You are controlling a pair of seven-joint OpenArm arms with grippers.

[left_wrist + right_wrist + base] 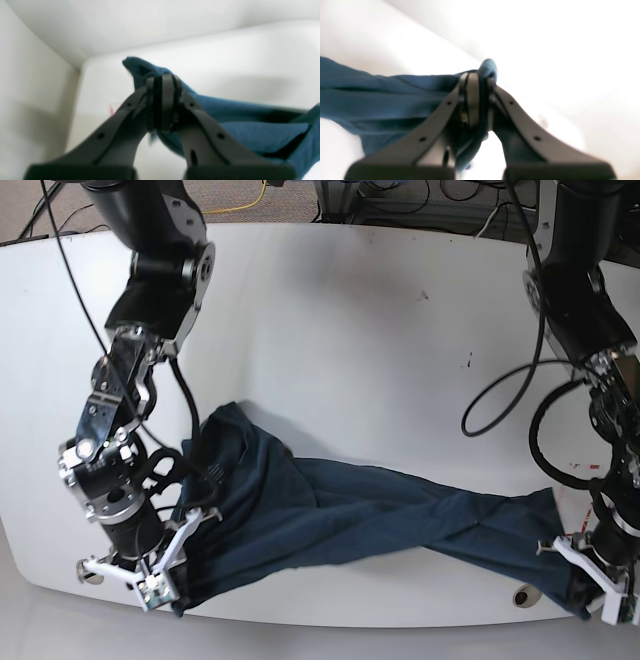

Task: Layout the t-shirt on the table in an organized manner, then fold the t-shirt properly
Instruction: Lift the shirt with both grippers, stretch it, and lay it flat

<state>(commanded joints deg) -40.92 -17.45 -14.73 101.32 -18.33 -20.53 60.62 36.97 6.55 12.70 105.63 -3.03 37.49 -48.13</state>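
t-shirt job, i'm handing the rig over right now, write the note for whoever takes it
Left gripper: jaws shut on a bunched edge of the t-shirt, near the table front edge, on the base view's right.
Right gripper: jaws shut on the other end, front edge on that view's left.
T-shirt: stretched between the two grippers along the front of the table, twisted and creased in the middle, a wider part spread toward the right arm.
Done: both ends gripped.
Left: untwist, lay it flat, then all the folding.
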